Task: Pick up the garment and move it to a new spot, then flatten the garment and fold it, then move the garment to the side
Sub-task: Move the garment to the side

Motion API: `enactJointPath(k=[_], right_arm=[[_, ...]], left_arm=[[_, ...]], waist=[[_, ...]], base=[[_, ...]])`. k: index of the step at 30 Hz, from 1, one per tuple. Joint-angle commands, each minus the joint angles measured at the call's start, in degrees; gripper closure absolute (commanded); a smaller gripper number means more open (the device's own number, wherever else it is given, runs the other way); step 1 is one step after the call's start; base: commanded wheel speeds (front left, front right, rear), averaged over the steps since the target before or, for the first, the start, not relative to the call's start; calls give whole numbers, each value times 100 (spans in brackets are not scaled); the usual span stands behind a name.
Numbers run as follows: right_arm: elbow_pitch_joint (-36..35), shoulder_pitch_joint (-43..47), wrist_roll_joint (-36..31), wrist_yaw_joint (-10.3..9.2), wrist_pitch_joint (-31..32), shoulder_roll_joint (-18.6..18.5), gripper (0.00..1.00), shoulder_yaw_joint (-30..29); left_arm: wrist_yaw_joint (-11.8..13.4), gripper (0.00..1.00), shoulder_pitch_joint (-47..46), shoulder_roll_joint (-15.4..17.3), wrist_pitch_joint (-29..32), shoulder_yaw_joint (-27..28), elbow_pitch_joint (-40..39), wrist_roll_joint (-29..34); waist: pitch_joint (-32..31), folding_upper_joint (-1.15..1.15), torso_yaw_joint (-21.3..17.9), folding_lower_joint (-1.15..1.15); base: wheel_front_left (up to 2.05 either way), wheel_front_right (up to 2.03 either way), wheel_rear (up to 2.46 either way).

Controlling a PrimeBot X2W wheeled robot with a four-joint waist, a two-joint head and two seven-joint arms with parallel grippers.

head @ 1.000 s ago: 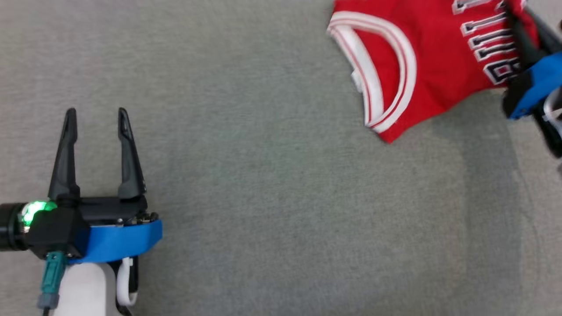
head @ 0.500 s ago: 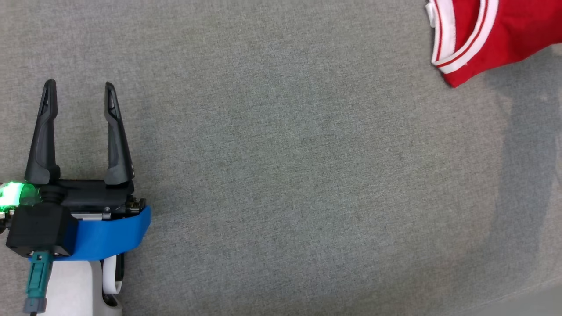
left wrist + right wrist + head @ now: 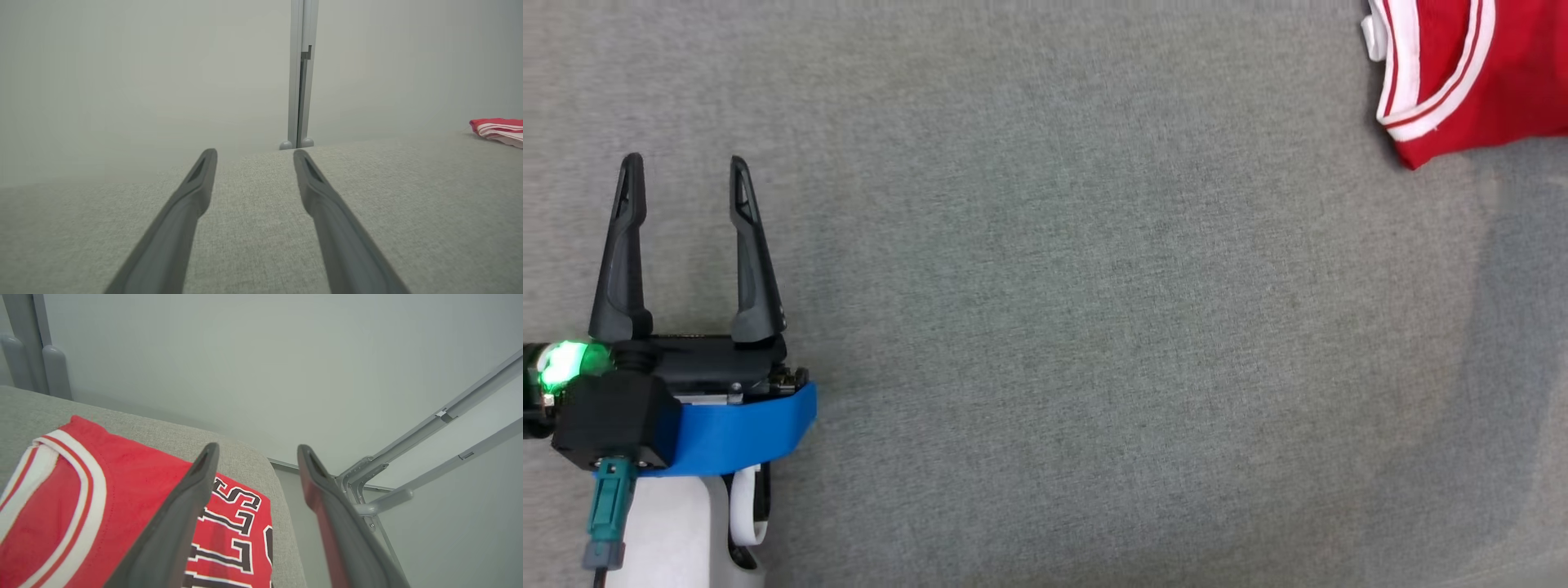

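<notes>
**Both pincers apart; red garment laid at the right end of the desk**

The left pincer point(image 3: 685, 161) is held with its fingers spread above the bare grey fabric of the desk point(image 3: 1094, 327), with nothing between them. The right pincer point(image 3: 258, 446) is seen with its fingers apart over the garment point(image 3: 135, 486), and nothing is clamped. The garment, red with white trim and black-and-white lettering, is laid beside the rounded desk corner, well apart from the left pincer.
</notes>
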Motion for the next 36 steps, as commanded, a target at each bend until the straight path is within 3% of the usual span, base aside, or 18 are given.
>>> enactJointPath(k=[1,4,15,36], right_arm=[[-19,-37,-34,2,-39,54,0,-26],[-281,211,121,2,-95,288,0,-175],[-2486,2330,-62,2,-94,1308,0,-739],[-4270,6273,-451,3,-94,2858,0,-1578]], left_arm=[[30,0,-19,-12,-15,32,16,-50],[52,0,167,-36,-14,54,163,-111],[60,0,804,-222,-15,197,678,-327],[-124,0,1637,-437,-15,372,1627,-494]], waist=[[-66,-1,2,0],[-367,-1,99,0],[-1618,-1,556,0],[-2894,-1,1026,0]], base=[[0,0,0],[0,0,0],[0,0,0],[0,0,0]])
